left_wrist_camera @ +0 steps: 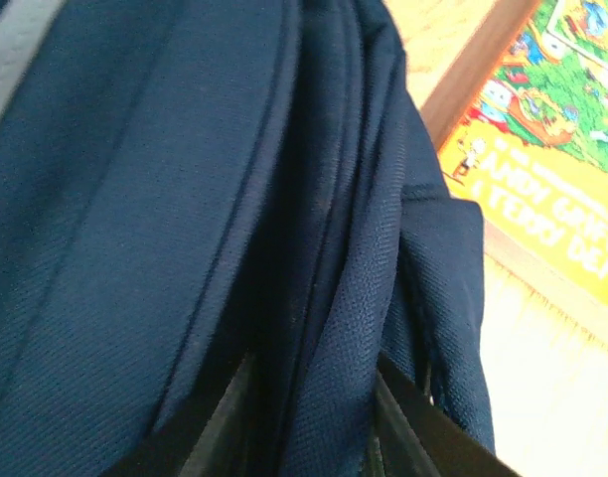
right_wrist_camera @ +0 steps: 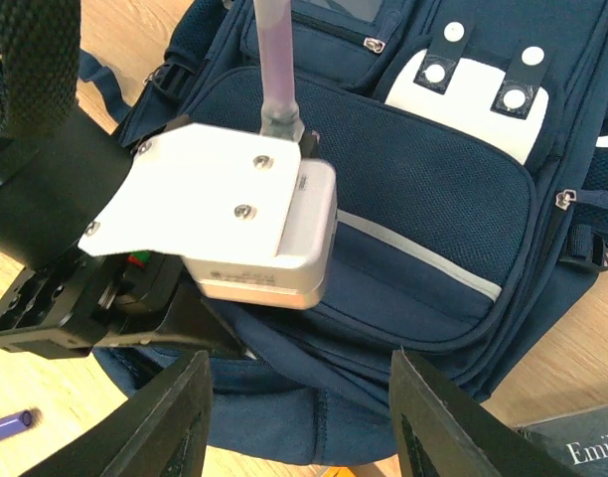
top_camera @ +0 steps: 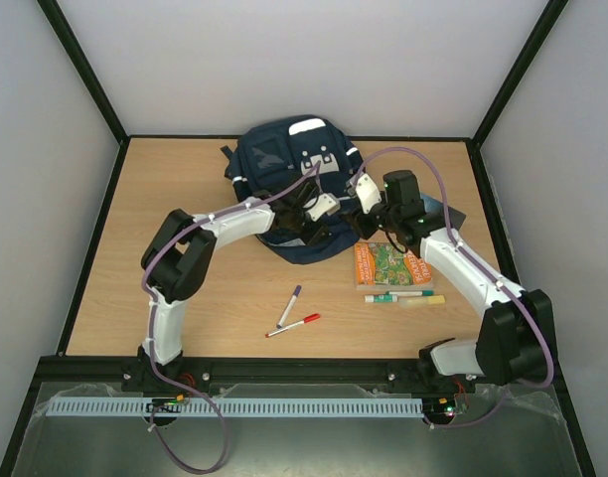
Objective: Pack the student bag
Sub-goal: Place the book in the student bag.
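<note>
The left gripper (left_wrist_camera: pixel 314 427) pinches only a thin fold of the student bag (top_camera: pixel 284 164) that may slip free, while the right gripper (right_wrist_camera: pixel 304 402) hangs open.

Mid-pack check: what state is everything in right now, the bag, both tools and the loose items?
student bag: lying front up, front pockets look zipped.
left tool: fingers astride a fold of bag fabric, grip unclear.
right tool: open, empty, above the bag.
colourful book: closed, flat beside the bag.
dark book: closed, flat on table.
purple pen, red pen, green marker, yellow highlighter: loose on table.
</note>
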`<state>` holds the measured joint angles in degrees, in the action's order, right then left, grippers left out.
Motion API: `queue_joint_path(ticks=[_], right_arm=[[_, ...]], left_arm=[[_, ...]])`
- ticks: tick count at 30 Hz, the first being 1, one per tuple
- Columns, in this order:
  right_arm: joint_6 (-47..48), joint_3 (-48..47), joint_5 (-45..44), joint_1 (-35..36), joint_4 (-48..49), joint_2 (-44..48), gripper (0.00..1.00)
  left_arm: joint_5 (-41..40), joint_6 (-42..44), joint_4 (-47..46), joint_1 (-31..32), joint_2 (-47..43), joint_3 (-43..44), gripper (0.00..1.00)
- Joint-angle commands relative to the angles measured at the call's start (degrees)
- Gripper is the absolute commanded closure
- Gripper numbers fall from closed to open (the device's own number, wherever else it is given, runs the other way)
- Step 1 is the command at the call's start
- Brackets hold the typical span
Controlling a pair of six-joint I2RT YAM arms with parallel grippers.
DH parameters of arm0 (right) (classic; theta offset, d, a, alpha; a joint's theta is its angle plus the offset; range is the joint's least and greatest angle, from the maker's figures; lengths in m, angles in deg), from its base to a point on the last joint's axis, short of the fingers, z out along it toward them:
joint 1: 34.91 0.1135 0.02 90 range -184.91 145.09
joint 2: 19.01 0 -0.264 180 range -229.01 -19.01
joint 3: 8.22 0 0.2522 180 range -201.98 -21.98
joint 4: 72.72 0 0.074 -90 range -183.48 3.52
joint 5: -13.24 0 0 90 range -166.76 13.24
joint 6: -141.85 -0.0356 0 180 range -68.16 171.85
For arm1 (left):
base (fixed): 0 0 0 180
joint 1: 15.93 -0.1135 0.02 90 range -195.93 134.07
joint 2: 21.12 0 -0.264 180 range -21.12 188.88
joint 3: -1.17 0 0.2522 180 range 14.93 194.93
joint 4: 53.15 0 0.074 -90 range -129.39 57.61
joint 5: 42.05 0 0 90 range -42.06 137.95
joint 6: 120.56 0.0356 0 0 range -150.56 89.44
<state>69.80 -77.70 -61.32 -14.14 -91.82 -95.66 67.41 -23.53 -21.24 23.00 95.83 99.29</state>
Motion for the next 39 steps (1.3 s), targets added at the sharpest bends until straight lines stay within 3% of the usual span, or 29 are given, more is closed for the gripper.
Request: queue_joint_path(ticks=[1,7,12,22,28,32,35,39], right_arm=[[-0.6,0.5,1.3,-0.3,-1.2,-0.5,0.51],[3.7,0.2,2.9,-0.3,-3.7,3.2,0.55],[11.6,1.7,6.2,1.4,-8.5,7.1,0.63],[26.1,-1.3,-18.9,19.4,-8.0,-2.6,0.69],[33.2,-2.2,-23.6,22.6,-2.9,-12.2,0.7],[36.7,-1.9,-26.2,22.7,1.3,-17.3,0.65],[38.9,-1.8,-28.3,22.7,3.8,-20.6,0.55],[40.3,-2.2,-29.7,22.7,5.5,-24.3,0.51]], left_arm=[[-2.8,0.3,2.2,0.3,-1.0,1.9,0.76],[-8.3,0.0,1.4,0.3,-10.0,1.0,0.95],[-10.8,-0.8,-2.4,0.3,-19.0,0.5,0.98],[-12.8,-1.9,-6.3,0.1,-24.8,1.4,0.98],[-11.6,-3.1,-7.0,-1.4,-25.5,1.2,0.98],[-10.1,-3.5,-7.4,-2.7,-26.5,0.9,0.98],[-9.1,-3.8,-7.8,-3.3,-27.3,0.3,0.98],[-8.4,-4.1,-8.2,-3.7,-27.5,-0.3,0.98]])
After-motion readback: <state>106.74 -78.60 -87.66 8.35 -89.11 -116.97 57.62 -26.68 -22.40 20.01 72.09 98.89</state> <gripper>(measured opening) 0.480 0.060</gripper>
